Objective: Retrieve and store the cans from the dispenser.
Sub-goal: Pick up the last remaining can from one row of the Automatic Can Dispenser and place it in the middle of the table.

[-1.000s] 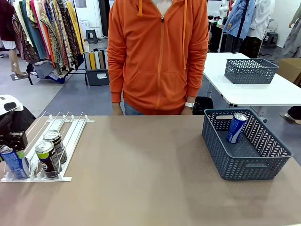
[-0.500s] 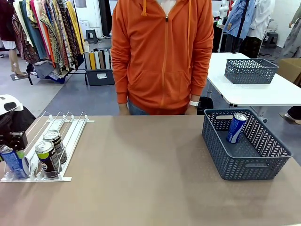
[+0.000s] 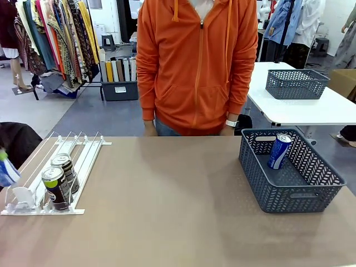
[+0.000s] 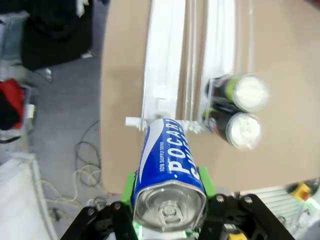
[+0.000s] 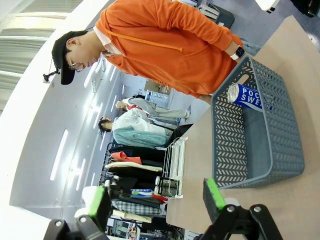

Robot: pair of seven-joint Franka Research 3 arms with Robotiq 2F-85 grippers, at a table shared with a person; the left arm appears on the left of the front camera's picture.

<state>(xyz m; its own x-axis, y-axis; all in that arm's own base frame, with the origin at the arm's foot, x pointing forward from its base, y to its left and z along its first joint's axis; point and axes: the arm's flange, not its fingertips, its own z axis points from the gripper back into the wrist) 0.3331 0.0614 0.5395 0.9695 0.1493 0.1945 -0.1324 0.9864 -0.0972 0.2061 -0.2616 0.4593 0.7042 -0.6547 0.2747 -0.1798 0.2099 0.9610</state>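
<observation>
My left gripper (image 4: 169, 184) is shut on a blue can (image 4: 168, 165), its green pads pressing both sides, and holds it above the near end of the white dispenser (image 4: 167, 60). In the front view this can is a blur at the left edge (image 3: 4, 169). Two black cans with yellow-green markings (image 3: 57, 187) (image 3: 66, 168) stand one behind the other in a dispenser (image 3: 83, 161) lane, and the left wrist view shows them from above (image 4: 239, 112). Another blue can (image 3: 279, 150) leans inside the dark grey basket (image 3: 295, 192). My right gripper (image 5: 155, 197) is open in the air, far from the basket (image 5: 260, 145).
A person in an orange hoodie (image 3: 197, 67) stands at the far edge of the table, hands down. A second grey basket (image 3: 296, 83) sits on a white table behind. Bare brown tabletop (image 3: 167, 194) lies between dispenser and basket.
The blue can has left the dispenser's front left lane, raised and carried left by my left gripper to the picture's edge. The person has shifted slightly to the right.
</observation>
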